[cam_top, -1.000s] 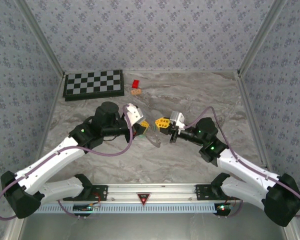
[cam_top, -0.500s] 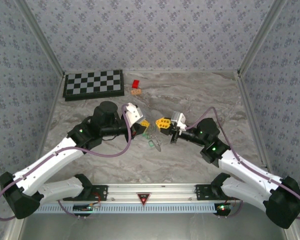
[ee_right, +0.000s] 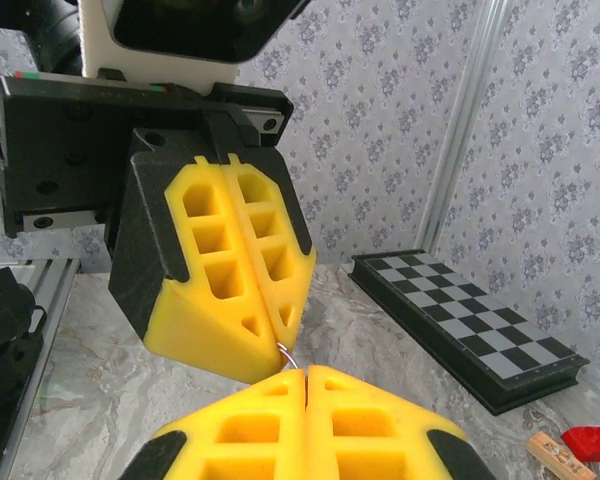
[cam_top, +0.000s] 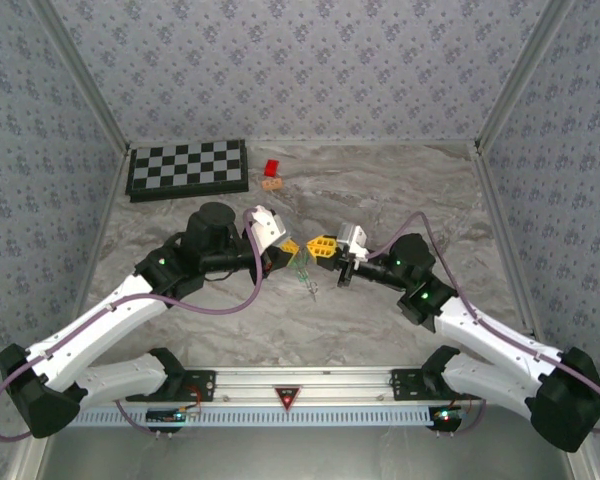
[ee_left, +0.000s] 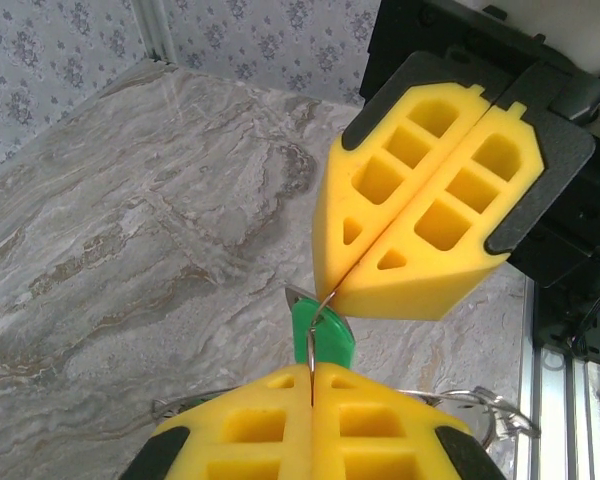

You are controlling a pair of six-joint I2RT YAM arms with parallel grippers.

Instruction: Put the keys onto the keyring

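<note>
Grey-veined marble tabletop (cam_top: 380, 190) boxed in by floral-papered walls. At upper left of the overhead view, flat black-and-white chequered chessboard (cam_top: 188, 170); just right of it, small red block (cam_top: 272, 167), with small tan piece (cam_top: 272, 184) directly below.

Left of centre, left gripper (cam_top: 290, 247) reaching rightward, yellow foam fingers (ee_left: 250, 430) pressed together and pinching the thin wire of the large round grey metal keyring (cam_top: 306, 274).

At centre, keyring held up off the tabletop between the two grippers, seen almost edge-on from above, lower part slanting toward the bottom of the frame. Tiny silver keys (cam_top: 301, 263) with bright green plastic heads clustered at the ring; count not readable. In the left wrist view, one green head just behind the wire, between the two pairs of yellow tips.

Right of centre, right gripper (cam_top: 325, 246) facing the left one, tips nearly touching it, yellow fingers (ee_right: 380, 430) likewise closed tight on the same wire. At lower right of the right wrist view, chessboard, red block and tan piece lying on the tabletop behind.
</note>
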